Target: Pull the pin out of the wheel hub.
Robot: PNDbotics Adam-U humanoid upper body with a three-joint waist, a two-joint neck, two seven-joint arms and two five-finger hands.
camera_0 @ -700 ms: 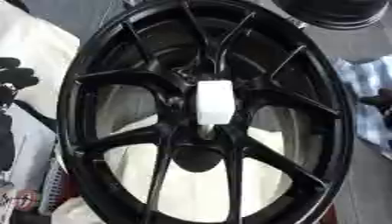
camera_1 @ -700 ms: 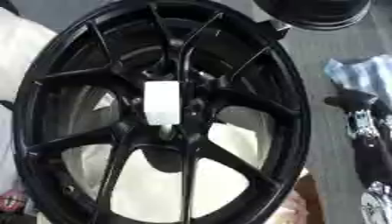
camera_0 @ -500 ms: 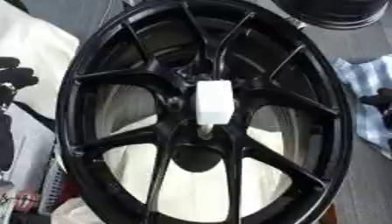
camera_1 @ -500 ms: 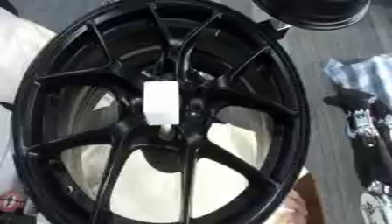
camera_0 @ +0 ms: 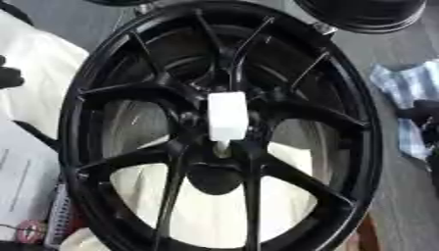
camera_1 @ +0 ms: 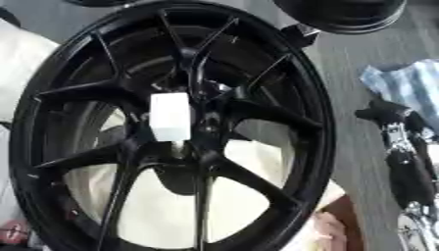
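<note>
A large black wheel hub (camera_0: 94,88) with thin spokes fills both views, tilted toward me. A white block-shaped pin (camera_0: 227,115) sticks out of its centre, its narrow tip set in the hub's middle hole. My left hand (camera_0: 7,76) shows only as a dark shape at the far left edge, apart from the rim. My right hand (camera_1: 384,112) is black and sits to the right of the wheel beside the cloth, with its arm (camera_1: 411,169) running down the right edge. Neither hand touches the pin or the hub.
A second black wheel (camera_1: 343,14) stands at the back right. A blue-and-white checked cloth (camera_1: 407,83) lies at the right. White sheeting (camera_0: 43,63) lies under and left of the hub, with papers (camera_0: 21,171) at the lower left.
The whole picture has shifted slightly to the left, so less of my left hand shows. The pin stays in the hub's centre, and my left hand has moved up a little.
</note>
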